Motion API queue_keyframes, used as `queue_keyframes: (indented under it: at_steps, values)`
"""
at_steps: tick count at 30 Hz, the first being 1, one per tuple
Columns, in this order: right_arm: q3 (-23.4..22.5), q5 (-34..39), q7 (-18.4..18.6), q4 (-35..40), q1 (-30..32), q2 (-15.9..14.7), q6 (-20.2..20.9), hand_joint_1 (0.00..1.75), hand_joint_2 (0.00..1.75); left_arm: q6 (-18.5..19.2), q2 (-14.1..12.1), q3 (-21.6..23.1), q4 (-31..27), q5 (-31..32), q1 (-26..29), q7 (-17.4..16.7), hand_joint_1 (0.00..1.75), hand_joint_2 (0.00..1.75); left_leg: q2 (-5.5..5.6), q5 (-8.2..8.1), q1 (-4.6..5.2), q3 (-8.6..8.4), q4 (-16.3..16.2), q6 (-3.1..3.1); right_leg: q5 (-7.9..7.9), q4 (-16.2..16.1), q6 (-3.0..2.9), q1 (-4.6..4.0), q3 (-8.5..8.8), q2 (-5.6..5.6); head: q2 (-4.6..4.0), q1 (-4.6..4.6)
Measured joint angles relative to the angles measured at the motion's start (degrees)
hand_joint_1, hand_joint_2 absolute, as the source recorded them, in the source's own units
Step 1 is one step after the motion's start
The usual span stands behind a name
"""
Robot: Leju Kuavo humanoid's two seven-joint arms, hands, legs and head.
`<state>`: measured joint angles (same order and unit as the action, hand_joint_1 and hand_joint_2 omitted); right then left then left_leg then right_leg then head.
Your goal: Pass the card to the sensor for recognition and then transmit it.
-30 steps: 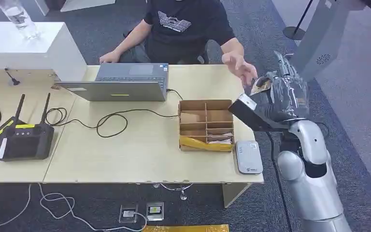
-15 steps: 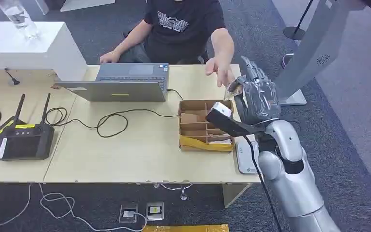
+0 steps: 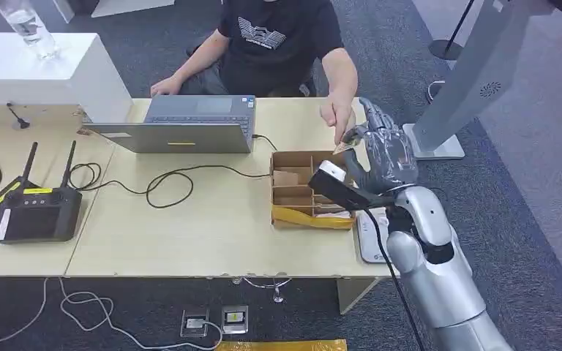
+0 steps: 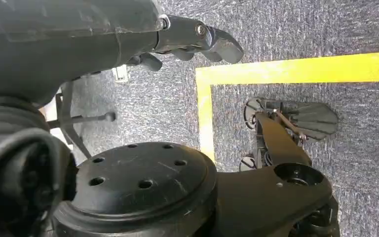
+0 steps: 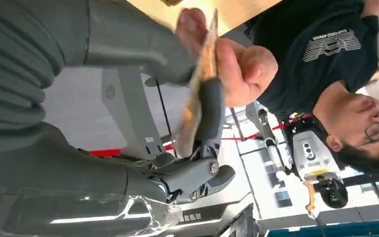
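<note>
My right hand (image 3: 384, 157) is raised over the table's right end, above the far right corner of the cardboard box (image 3: 311, 190). It pinches a thin yellowish card (image 3: 346, 140) between thumb and fingers. A person's hand (image 3: 336, 113) reaches over from behind the table and grips the same card. In the right wrist view the card (image 5: 197, 94) stands edge-on between my hand (image 5: 103, 59) and the person's hand (image 5: 242, 69). The white card sensor (image 3: 369, 245) lies at the table's front right, partly behind my arm. My left hand (image 4: 197, 39) hangs over the floor, holding nothing.
A person in a black shirt (image 3: 278, 36) sits behind the table (image 3: 190, 234) at a grey laptop (image 3: 183, 124). A black device with antennas (image 3: 36, 208) and cables lie on the left. A grey stand base (image 3: 432, 139) is on the floor to the right.
My right hand has moved left with the card, from beyond the table's right edge to above the box corner. The person's hand has come down and taken hold of the card.
</note>
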<state>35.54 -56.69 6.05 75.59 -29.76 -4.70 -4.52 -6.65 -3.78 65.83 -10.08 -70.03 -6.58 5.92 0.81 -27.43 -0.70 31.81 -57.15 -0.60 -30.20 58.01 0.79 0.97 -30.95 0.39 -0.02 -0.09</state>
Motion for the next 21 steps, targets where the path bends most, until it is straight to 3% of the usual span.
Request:
queue_keyframes:
  at_steps: [17,21]
  values:
    - [0.6,-2.0,0.7,-1.9,1.7,-0.1,-0.7,0.0,1.75,0.0,0.2,0.0,0.0,-0.8,0.0,0.0,0.0,0.0,-0.01,0.0,0.0,-0.02,0.0,0.0,0.0,0.0,0.0,0.0,-0.01,0.02,0.02,0.0]
    - [0.6,-3.2,2.6,-0.7,3.2,-0.2,-0.3,0.0,1.75,0.0,0.2,0.0,0.0,-1.3,0.0,0.0,0.0,0.0,-0.02,0.0,0.0,-0.05,0.0,0.0,0.0,0.0,0.0,0.0,-0.03,0.03,0.02,0.0]
